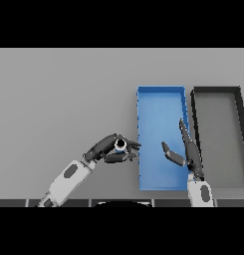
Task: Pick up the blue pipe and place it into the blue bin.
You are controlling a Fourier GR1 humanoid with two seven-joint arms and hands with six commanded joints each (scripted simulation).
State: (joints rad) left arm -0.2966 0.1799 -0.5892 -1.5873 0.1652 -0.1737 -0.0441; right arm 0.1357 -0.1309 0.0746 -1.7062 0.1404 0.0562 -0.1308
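Note:
My left hand (109, 149) reaches in from the lower left and is shut on the blue pipe (120, 144), which shows end-on as a small pale ring between the thumb and fingers. The hand and pipe hang just left of the blue bin (143, 99), near its left wall. My right hand (188, 152) is open, fingers straight and pointing away from me, thumb out to the left, over the bin's right side near its front.
A dark grey bin (238, 124) stands directly right of the blue bin, their walls almost touching. The grey table (59, 99) stretches to the left and back.

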